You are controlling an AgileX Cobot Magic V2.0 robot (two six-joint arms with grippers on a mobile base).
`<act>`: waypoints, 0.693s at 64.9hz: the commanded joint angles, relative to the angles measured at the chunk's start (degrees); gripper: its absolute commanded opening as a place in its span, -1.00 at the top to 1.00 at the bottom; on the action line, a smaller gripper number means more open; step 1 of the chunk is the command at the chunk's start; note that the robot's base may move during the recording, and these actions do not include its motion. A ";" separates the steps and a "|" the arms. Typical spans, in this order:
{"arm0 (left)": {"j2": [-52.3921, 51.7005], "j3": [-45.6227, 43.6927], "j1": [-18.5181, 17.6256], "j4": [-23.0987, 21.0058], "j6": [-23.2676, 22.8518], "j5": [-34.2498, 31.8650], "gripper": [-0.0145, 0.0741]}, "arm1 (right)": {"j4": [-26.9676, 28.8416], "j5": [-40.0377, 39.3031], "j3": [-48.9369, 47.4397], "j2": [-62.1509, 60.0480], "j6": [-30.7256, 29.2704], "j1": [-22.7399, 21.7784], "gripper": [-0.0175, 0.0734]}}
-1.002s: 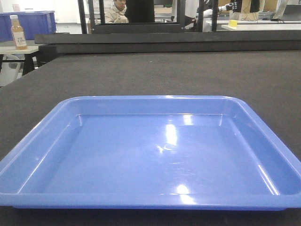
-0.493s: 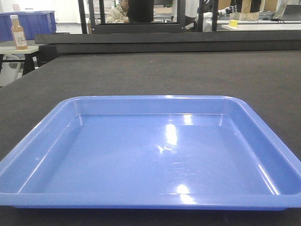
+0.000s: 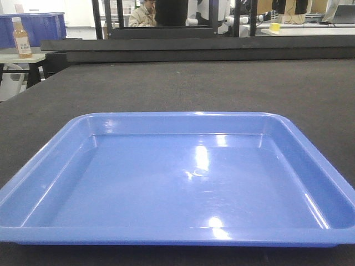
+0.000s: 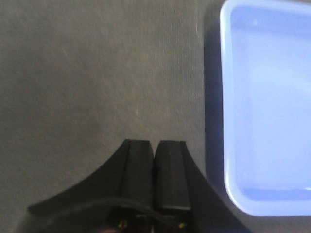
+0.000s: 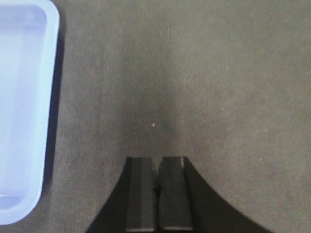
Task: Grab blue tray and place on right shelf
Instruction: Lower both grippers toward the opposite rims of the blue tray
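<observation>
Far left bg, front view: drink bottle (image 3: 21, 37) w/ orange-ish contents on a pale side table, dark-blue bin (image 3: 41, 27) just behind it. A person (image 3: 141, 14) sits beyond the black frame (image 3: 194, 47) that runs along the table's far edge.

Left gripper (image 4: 155, 143): black fingers (image 4: 138, 170) pressed together w/ only a thin seam btwn them, pinching nothing, over bare dark-grey mat (image 4: 97, 87). Blue tray (image 4: 265, 107) lies just to their right, not touching. A narrow strip of mat plus the tray's shadow separates the fingers from the tray's left rim. The tray's rounded near-left corner sits about level w/ the finger bases.

Front view: blue tray (image 3: 177, 188) lies flat on the table mat, against the near edge, approx centred left-to-right, glossy floor showing light glare.

Right gripper (image 5: 157, 160): fingers (image 5: 172, 194) also closed tight, gripping nothing, over mat. Tray (image 5: 19, 107) is off to their left, its right rim and rounded near-right corner in view, w/ a clear gap of mat btwn rim and fingers.

Far right bg: small yellow item (image 3: 274, 26) on a white bench.
</observation>
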 commanded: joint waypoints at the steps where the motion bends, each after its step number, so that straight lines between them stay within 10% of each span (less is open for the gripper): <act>1: 2.76 -2.19 0.00 -3.34 -0.36 -2.97 0.78 | 2.21 -1.76 -2.13 1.40 -0.44 0.03 0.50; 29: 14.83 -2.19 -8.76 -8.71 -5.52 -9.70 0.77 | 12.35 -0.74 -2.13 15.96 2.74 7.97 0.49; 45: 22.43 -5.32 -18.92 2.13 -19.52 -10.46 0.77 | -2.21 -4.93 -2.25 23.80 24.07 17.41 0.49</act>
